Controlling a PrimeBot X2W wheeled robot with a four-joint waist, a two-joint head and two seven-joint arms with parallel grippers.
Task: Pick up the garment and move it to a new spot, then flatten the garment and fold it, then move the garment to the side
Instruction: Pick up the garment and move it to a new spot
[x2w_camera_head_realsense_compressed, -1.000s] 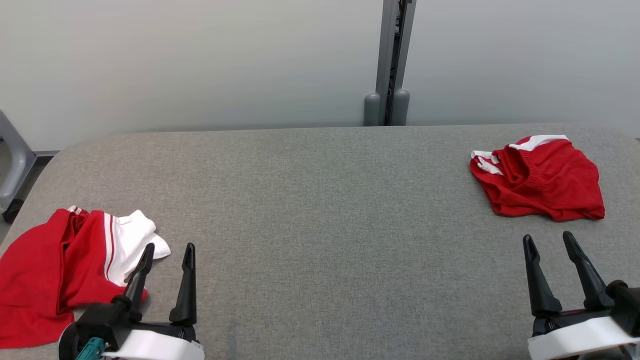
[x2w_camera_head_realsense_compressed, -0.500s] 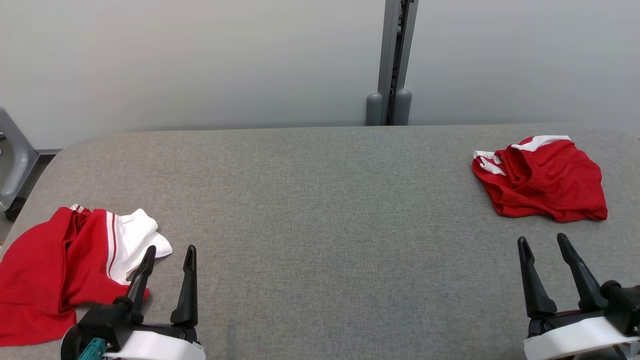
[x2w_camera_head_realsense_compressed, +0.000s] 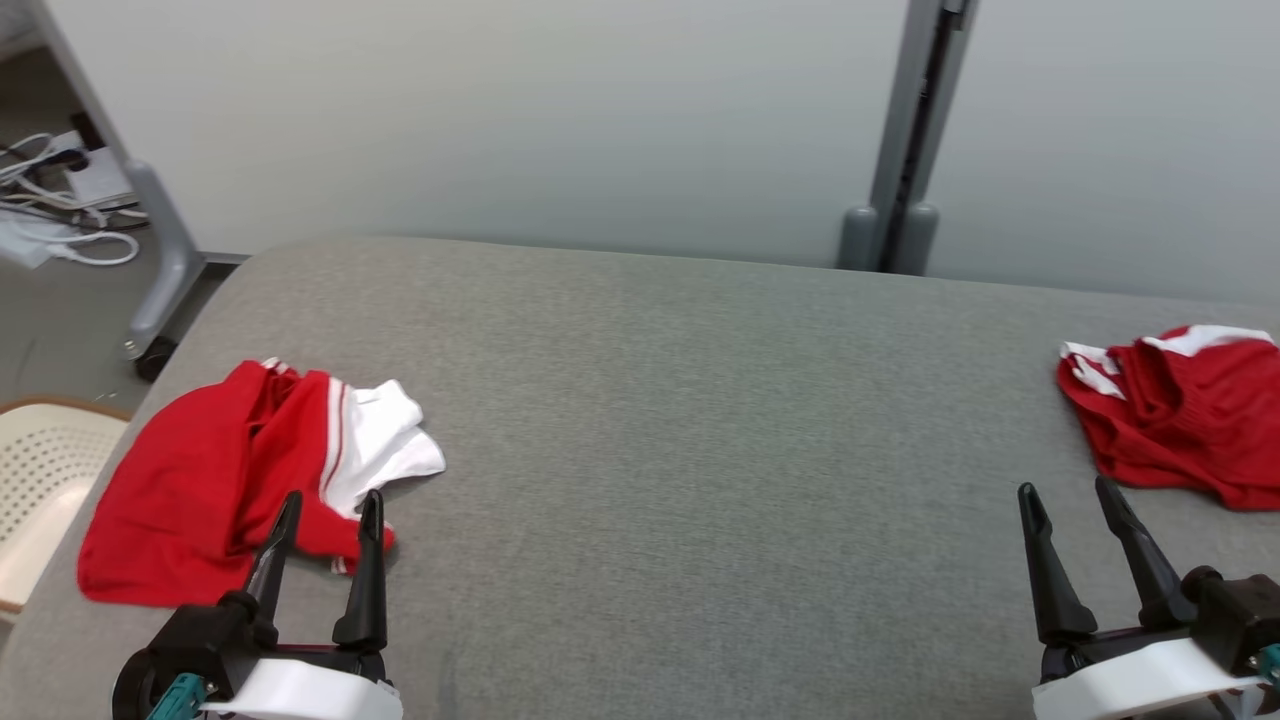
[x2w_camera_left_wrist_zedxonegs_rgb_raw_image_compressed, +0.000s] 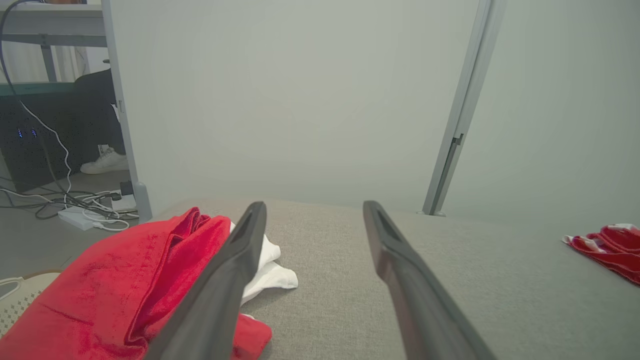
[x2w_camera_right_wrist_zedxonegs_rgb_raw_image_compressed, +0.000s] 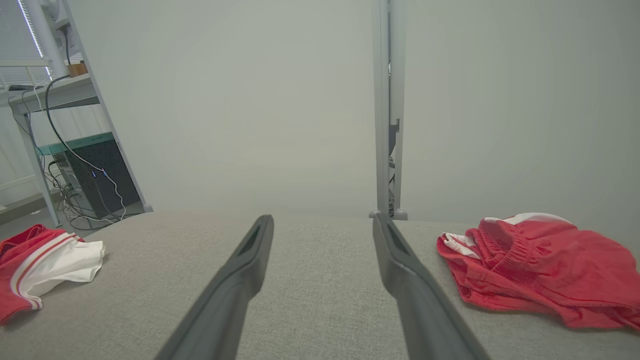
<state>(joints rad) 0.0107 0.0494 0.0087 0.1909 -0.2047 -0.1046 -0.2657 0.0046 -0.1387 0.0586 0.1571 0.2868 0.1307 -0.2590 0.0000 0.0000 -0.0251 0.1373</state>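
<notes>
Left garment (x2w_camera_head_realsense_compressed: 180, 490) crumpled, long axis left-right (white end pointing right)

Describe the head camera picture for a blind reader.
A crumpled red-and-white cloth garment lies at the left of a grey fabric-covered table, another red garment at right. Open dark left fingers and right fingers point up from below.

Head overlooks the table (x2w_camera_head_realsense_compressed: 700, 420) both wrists skim.

Garment (x2w_camera_head_realsense_compressed: 190, 490) on table (x2w_camera_head_realsense_compressed: 700, 420), just ahead-left of left gripper (x2w_camera_head_realsense_compressed: 332, 497). Second garment (x2w_camera_head_realsense_compressed: 1180, 420) on same table, ahead-right of right gripper (x2w_camera_head_realsense_compressed: 1066, 487), apart from it. Wall (x2w_camera_head_realsense_compressed: 550, 120) behind table, far beyond both.
</notes>
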